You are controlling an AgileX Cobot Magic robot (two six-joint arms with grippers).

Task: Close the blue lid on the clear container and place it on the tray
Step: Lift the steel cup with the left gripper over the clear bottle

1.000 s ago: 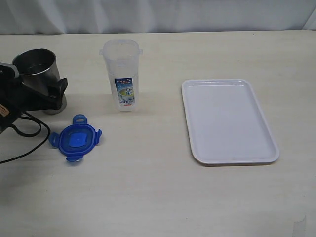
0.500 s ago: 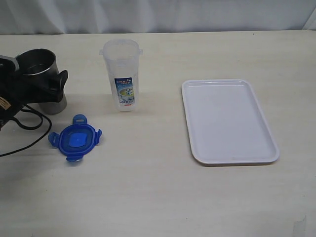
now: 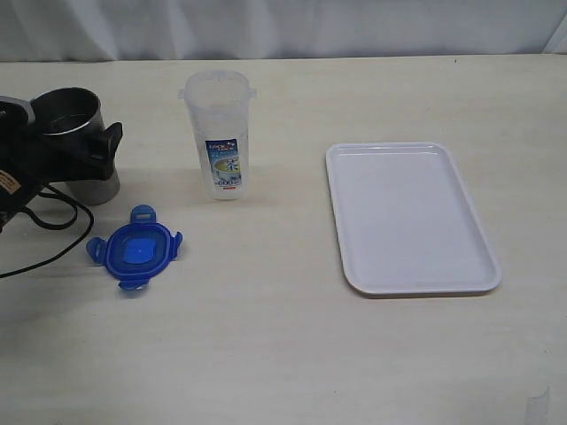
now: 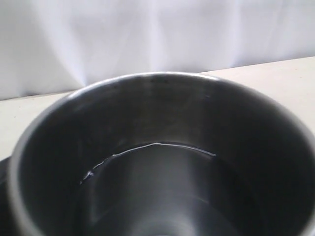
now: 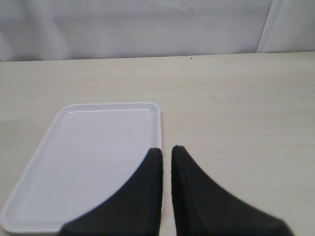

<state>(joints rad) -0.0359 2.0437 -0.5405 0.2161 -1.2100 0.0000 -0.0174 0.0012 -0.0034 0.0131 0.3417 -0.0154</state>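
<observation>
Standing upright toward the back of the pale table point(image 3: 283, 354), the clear container point(image 3: 219, 133) is open at the top in the exterior view, and its printed label faces the camera. The blue lid point(image 3: 135, 251) lies flat on the table in front of it and somewhat to the left, apart from it. The white tray point(image 3: 407, 217) lies well apart on the right side. At the left edge the left gripper point(image 3: 96, 146) reaches around a steel cup point(image 3: 66, 115) with its jaws spread wide; one black finger point(image 3: 108, 143) shows on the near side of the cup, and I cannot tell if it touches the metal. The left wrist view is filled mostly by the dark inside of the steel cup point(image 4: 162, 162), seen from very close. In the right wrist view the right gripper point(image 5: 166, 157) has its two fingers pressed nearly together with only a thin gap, and their tips show against the edge of the white tray point(image 5: 88, 147)
</observation>
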